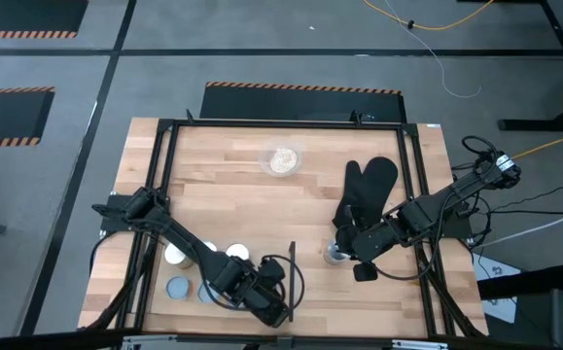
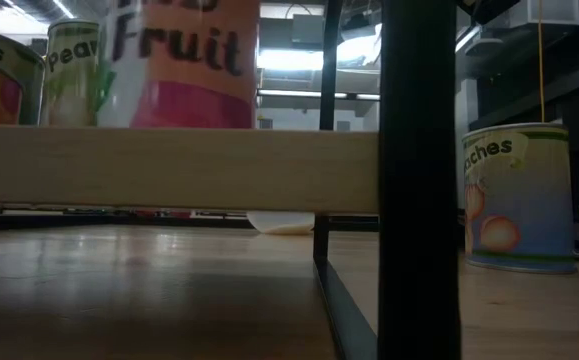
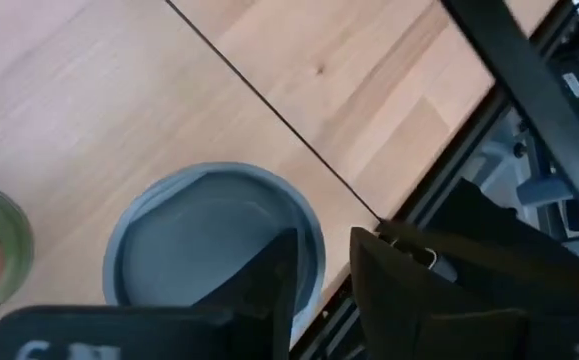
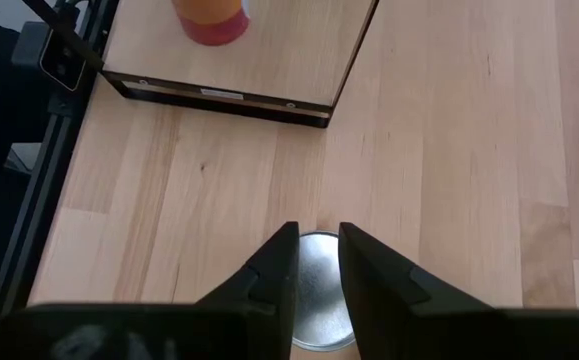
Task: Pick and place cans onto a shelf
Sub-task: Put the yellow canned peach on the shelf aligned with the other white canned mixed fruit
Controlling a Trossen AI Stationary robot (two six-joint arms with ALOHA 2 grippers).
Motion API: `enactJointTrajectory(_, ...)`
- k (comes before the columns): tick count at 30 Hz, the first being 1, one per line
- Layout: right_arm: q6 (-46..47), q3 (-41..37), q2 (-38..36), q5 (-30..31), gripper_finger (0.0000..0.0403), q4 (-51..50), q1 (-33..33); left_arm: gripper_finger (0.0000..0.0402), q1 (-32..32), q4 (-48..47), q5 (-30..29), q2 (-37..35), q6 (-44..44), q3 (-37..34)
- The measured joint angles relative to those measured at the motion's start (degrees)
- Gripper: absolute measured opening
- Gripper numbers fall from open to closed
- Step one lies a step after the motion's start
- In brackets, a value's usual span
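The cans [image 1: 206, 274] stand on the shelf [image 1: 225, 284] at the tabletop's near-left corner, left gripper [image 1: 264, 295] apparently parting off one, so next withdraw clear; right gripper's [image 1: 344, 255] hold unclear.

Dark jointed arms — black cables.

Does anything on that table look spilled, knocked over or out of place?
Nothing looks spilled or toppled. The cans on the shelf stand upright, and so does the lone can on the table. The bowl of grains sits level.
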Motion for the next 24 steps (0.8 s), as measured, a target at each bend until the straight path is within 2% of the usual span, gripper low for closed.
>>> enactJointTrajectory(8, 0.00, 0.00, 0.00, 0.00, 0.0078, 0.00, 0.01, 0.0089, 0.39, 0.88, 4.47, -0.52, 3.45, -0.02)
enactJointTrajectory(17, 0.20, 0.00, 0.00, 0.00, 0.0078, 0.01, -0.01, 0.0086, 0.74, 1.13, 4.60, -3.03, 9.48, -0.07)
enactJointTrajectory(24, 1.48, 0.00, 0.00, 0.05, 0.0078, -0.91, 0.01, 0.0086, 1.12, 0.61, 4.20, -7.29, 21.06, -0.02)
